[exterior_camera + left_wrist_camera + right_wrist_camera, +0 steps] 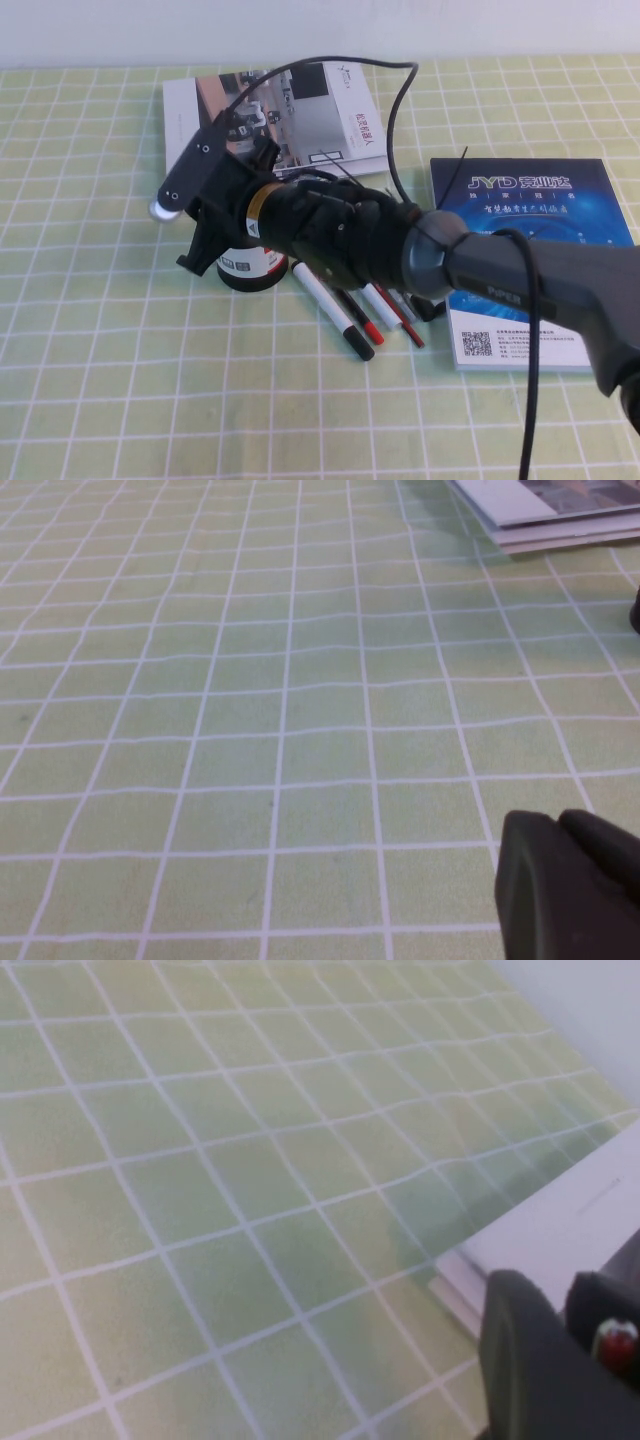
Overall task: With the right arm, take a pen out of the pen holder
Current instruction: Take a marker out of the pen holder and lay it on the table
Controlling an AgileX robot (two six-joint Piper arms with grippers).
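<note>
Toward the near side of the green checked bench, a handful of loose white marker pens lie fanned out, black and red caps pointing at the front edge. They sit just under the right arm's forearm.

Just left of them stands the black cylindrical pen holder with a white label, left of the bench's centre. The right gripper is down right on top of it, reaching in from the right edge. In the wrist view its jaws look drawn in around a red-tipped pen poking up between them, so call that a pinch.

That pen seems to stand upright in the holder, long axis pointing up. The way out is likely a straight lift along that axis.

A blue glossy booklet lies by the right edge, and a white brochure sits toward the far edge.

The left gripper hovers over bare cloth, well apart; whether it is spread or closed, cannot tell.
</note>
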